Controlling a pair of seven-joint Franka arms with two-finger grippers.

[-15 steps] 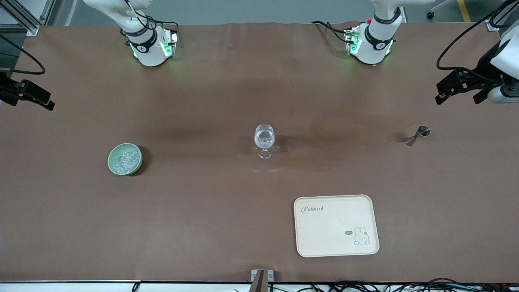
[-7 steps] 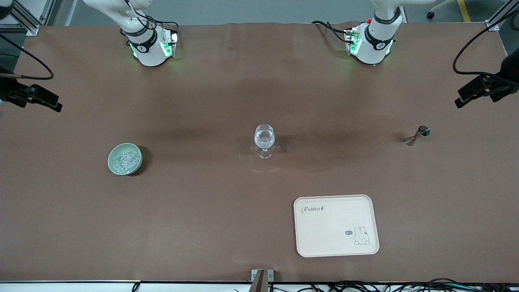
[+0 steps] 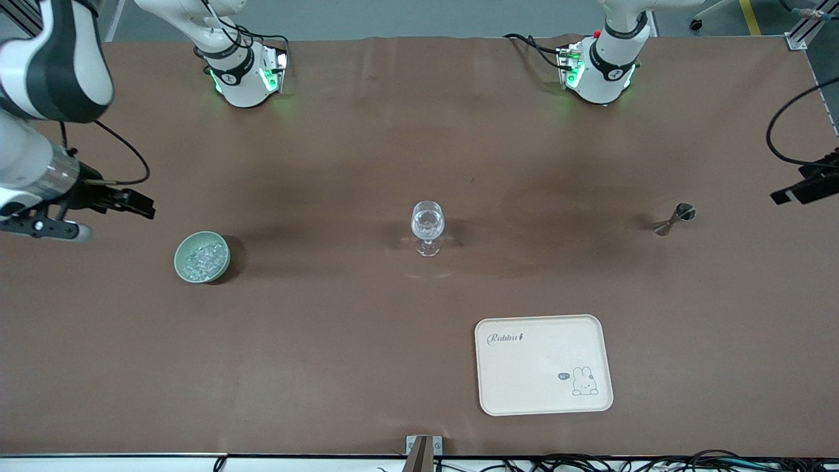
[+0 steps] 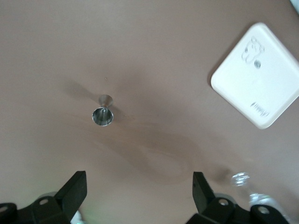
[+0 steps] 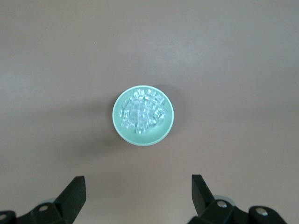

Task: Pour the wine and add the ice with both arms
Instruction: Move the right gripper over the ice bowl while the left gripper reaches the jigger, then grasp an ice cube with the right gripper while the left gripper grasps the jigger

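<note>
Two arms were mine at a wide table [image 3: 367, 341] under a brown cloth, their bases standing along its edge farthest from the front camera; grey floor showed past that edge and cables lay along the near one. My right gripper [image 5: 135, 196] hung in the air at the right arm's end, fingers [image 5: 74, 193] spread wide and empty, over the cloth just beside a green bowl [image 3: 180, 265]. The ice [image 3: 204, 257] lay heaped in that bowl, and my right wrist view looked straight down on it [image 5: 141, 113] between the open fingers. My left gripper [image 4: 138, 193] was up at the table's left-arm end, released too, holding nothing. A steel jigger [image 3: 674, 219] stood below it on the cloth. A glass [image 3: 427, 227] stood upright mid-table, between bowl and jigger, well apart from both, with something clear in its cup. A cream tray [image 3: 524, 367] with a rabbit drawing lay nearer the front camera than the glass, toward the left arm's end.
</note>
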